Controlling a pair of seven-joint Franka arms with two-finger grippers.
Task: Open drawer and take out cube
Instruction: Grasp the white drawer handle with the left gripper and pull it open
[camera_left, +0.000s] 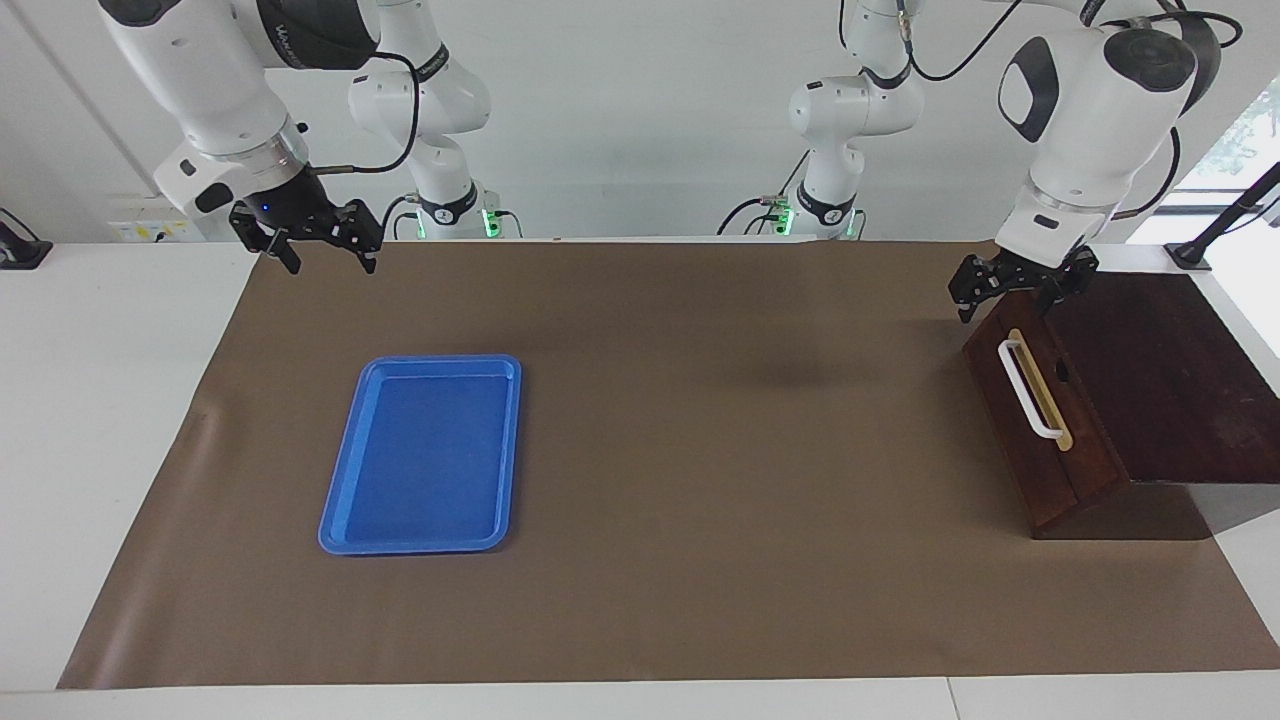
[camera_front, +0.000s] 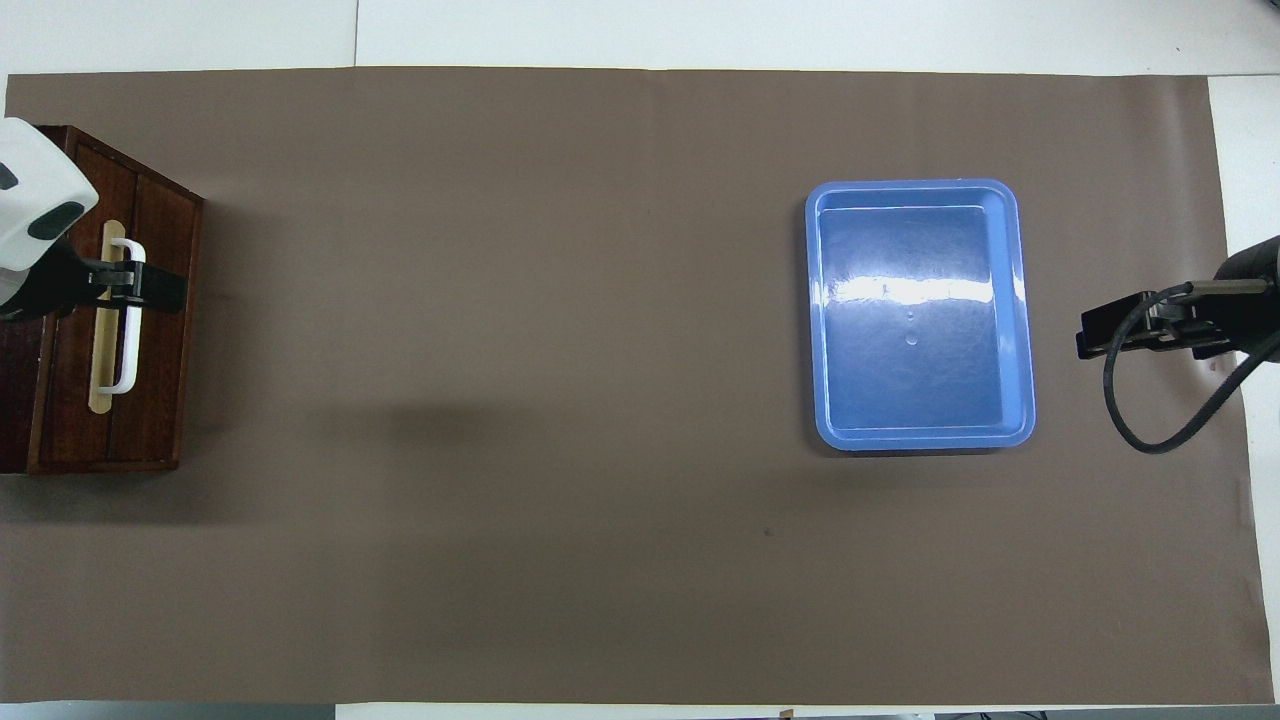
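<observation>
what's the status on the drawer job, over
Left gripper over shut drawer, above its handle. Right gripper waits, open. No cube seen. Nothing in the way.

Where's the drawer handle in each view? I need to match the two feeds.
Facing view: handle at the right edge, on the drawer front.
Overhead view: handle at the left edge, under the left tool.
Shared landmark: blue tray, toward the right arm's end.

A white table carries a brown mat. On the mat, a blue tray lies at nine o'clock in the facing view. The closed drawer unit sits at three o'clock.
</observation>
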